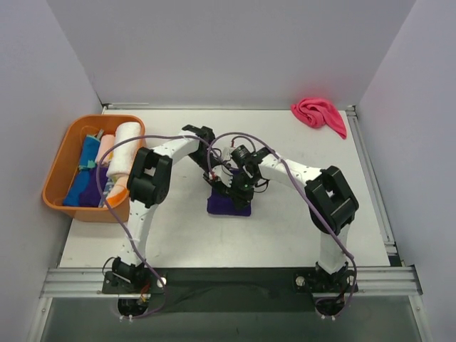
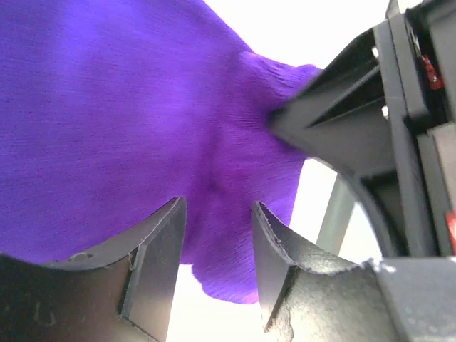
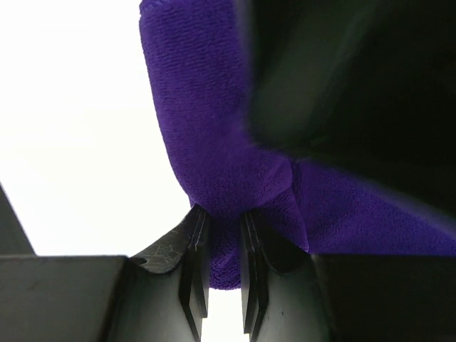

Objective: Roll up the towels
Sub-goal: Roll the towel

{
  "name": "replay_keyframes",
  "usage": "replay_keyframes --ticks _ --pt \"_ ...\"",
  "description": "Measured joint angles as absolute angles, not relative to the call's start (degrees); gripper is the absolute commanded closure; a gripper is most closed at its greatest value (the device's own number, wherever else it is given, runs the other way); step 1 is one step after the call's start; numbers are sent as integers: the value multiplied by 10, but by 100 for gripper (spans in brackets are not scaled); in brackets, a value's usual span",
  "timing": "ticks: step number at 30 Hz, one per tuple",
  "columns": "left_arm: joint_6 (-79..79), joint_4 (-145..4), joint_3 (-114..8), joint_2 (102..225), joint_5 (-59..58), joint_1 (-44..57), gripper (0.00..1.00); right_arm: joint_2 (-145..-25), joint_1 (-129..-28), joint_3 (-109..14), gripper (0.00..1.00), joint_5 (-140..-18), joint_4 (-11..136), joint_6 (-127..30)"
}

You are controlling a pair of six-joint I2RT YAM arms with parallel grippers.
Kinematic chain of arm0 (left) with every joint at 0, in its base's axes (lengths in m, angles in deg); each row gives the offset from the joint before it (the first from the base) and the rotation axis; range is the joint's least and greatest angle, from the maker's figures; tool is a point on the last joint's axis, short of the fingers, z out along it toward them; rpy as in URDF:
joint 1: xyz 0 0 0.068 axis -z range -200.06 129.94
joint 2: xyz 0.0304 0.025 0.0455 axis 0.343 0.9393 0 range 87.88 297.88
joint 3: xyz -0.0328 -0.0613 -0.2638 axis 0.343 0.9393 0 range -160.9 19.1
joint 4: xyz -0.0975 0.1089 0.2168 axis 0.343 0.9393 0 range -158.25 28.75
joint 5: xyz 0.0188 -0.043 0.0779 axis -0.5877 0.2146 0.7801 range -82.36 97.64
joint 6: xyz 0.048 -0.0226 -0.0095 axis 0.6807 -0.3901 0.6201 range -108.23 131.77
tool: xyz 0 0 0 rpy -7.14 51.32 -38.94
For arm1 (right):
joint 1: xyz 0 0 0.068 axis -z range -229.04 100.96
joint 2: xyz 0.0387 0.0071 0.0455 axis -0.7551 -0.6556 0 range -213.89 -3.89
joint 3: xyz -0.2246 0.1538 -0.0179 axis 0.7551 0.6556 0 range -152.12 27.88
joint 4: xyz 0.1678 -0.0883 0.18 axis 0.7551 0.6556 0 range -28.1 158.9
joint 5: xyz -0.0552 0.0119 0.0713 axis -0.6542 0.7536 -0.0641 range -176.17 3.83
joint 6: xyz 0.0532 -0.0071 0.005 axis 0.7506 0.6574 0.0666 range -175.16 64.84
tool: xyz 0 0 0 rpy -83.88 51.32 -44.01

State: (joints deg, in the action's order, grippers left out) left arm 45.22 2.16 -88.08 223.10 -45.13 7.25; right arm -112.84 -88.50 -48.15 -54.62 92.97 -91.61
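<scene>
Arms both bend over the dark purple towel [image 1: 229, 204], which lies bunched near the middle of the table [image 1: 178, 242]. The right gripper [image 3: 221, 221] is pinched tight on a fold at its edge. The left gripper [image 2: 217, 210] stands with jaws apart, the cloth just beyond them and nothing clamped. A hot pink towel [image 1: 319, 114] sits crumpled at the far right corner. Several rolled towels [image 1: 125, 153] fill the orange basket [image 1: 51, 187] at the left edge.

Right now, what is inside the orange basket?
Rolled towels: a white towel, a pale pink towel, a blue towel and a dark purplish cloth. They cover the floor of the basket, and the left arm hides its right wall.
</scene>
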Motion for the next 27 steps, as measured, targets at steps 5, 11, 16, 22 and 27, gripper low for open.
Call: replay_keyframes --ticks 5,11,16,22,27 --pt "399 -44 -881 2201 -419 29 46 -1137 -881 -488 100 -520 962 -921" --pt "348 -94 -898 2171 -382 -32 46 -1140 -881 -488 100 -510 982 -923" --pt "310 -146 -900 2119 -378 -68 46 -1142 -881 -489 100 -506 991 -924" --pt "287 -306 -712 1886 -392 -117 39 -1192 -874 -547 100 -484 1050 -927" --pt "340 -369 -580 1667 -379 -74 36 -1257 -846 -616 100 -428 1125 -929"
